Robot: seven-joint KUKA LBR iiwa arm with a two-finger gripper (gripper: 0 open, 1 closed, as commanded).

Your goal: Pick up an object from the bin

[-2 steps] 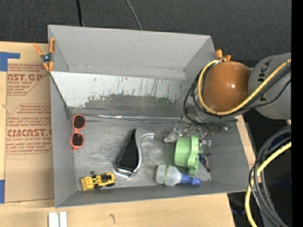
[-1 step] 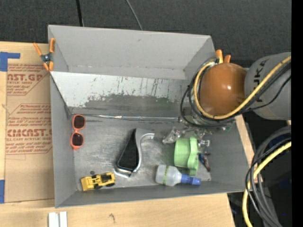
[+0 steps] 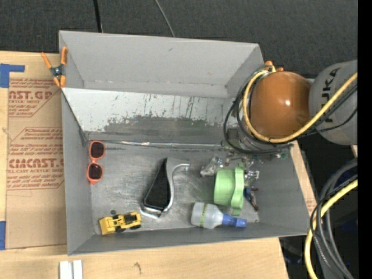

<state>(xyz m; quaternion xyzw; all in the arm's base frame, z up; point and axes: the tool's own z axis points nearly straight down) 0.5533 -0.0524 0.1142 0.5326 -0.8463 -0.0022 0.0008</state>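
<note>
None of the picking looks done, I'd judge. The gripper [image 3: 232, 167] hangs low over a green tape roll [image 3: 228, 186] on the right of the bin [image 3: 174, 68] floor, just beside a blue-capped bottle [image 3: 215, 217]. Whether it is open or closed, I cannot tell; gripping and lifting remain.

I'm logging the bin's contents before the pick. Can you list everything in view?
sunglasses: one pair, orange, left end of the bin floor
toy vehicle: one, yellow, front-left corner
handheld tool: one, black and silver, mid-floor
tape roll: one, green, right side, under the gripper
bottle: one, clear with blue cap, lying in front of the roll
bin: one, grey metal
gripper: one, metal, over the tape roll
arm: one, orange cover, entering from the right
</note>
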